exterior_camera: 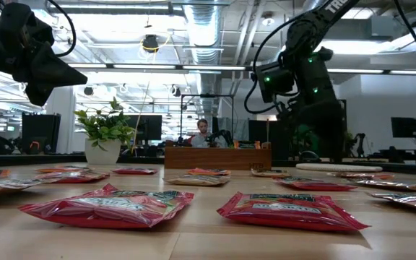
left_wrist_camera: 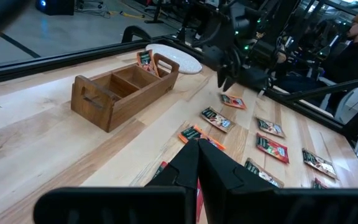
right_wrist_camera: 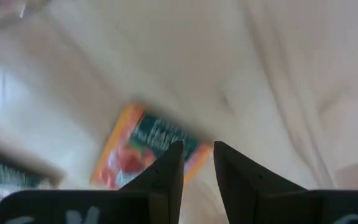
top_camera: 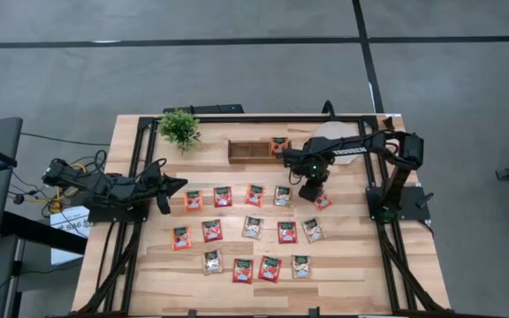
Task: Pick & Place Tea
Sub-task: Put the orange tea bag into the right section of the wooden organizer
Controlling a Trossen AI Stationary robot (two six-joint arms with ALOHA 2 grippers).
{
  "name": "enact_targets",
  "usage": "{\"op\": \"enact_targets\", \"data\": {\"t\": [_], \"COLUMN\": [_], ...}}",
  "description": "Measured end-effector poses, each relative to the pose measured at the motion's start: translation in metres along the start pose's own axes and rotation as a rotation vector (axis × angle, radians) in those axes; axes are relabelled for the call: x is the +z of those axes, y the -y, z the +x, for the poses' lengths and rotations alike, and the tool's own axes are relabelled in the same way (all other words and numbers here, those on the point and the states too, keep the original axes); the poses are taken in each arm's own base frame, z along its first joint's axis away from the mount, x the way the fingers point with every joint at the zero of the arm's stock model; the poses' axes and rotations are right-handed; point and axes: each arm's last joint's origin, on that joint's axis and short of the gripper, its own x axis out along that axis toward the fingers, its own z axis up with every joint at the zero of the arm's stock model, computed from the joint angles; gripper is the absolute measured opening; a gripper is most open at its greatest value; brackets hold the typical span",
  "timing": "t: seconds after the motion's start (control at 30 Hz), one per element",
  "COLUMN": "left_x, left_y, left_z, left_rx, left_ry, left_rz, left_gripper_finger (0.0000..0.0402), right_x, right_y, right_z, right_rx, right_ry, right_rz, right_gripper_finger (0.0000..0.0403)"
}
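Observation:
Several red and orange tea packets lie flat in rows on the wooden table (top_camera: 352, 265). A wooden three-compartment box (top_camera: 256, 151) stands at the far side, with one packet (top_camera: 278, 145) upright in its right compartment. My right gripper (top_camera: 315, 191) hangs just above the table, fingers pointing down and a narrow gap between them. It is beside an orange-red packet (right_wrist_camera: 146, 151), seen in the high view at the right end of the far row (top_camera: 323, 201). My left gripper (top_camera: 182, 184) waits shut at the table's left, near the row's left end.
A potted plant (top_camera: 180, 129) stands at the far left of the table. A white plate (top_camera: 347, 141) lies right of the box (left_wrist_camera: 124, 88). Black frame rails (top_camera: 387, 256) run along the table's sides. Bare wood shows between the box and the far packet row.

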Motion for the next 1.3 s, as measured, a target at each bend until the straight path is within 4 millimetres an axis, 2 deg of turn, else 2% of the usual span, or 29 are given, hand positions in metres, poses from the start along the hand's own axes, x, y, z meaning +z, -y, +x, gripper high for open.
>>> {"op": "enact_targets", "data": {"t": [0.23, 0.4, 0.7, 0.87, 1.07, 1.3], "left_x": [0.000, 0.000, 0.000, 0.000, 0.000, 0.000], "left_y": [0.000, 0.000, 0.000, 0.000, 0.000, 0.000], "left_z": [0.000, 0.000, 0.000, 0.000, 0.000, 0.000], "left_rx": [0.000, 0.000, 0.000, 0.000, 0.000, 0.000], "left_ry": [0.000, 0.000, 0.000, 0.000, 0.000, 0.000], "left_rz": [-0.003, 0.003, 0.005, 0.001, 0.001, 0.004], "left_gripper_finger": [0.0000, 0.0000, 0.0000, 0.0000, 0.0000, 0.0000], "right_x": [-0.010, -0.012, -0.001, -0.004, -0.007, -0.005], "right_y": [-0.026, -0.039, -0.029, -0.027, -0.025, -0.024], "right_z": [0.001, 0.012, 0.012, 0.012, 0.025, 0.025], "right_rx": [0.089, 0.038, 0.008, 0.008, 0.006, -0.024], "right_ry": [-0.068, -0.010, 0.080, 0.047, 0.049, 0.096], "right_rz": [-0.132, -0.152, -0.048, -0.041, 0.004, 0.059], "right_gripper_finger": [0.0083, 0.0083, 0.0083, 0.0083, 0.0083, 0.0083]}}
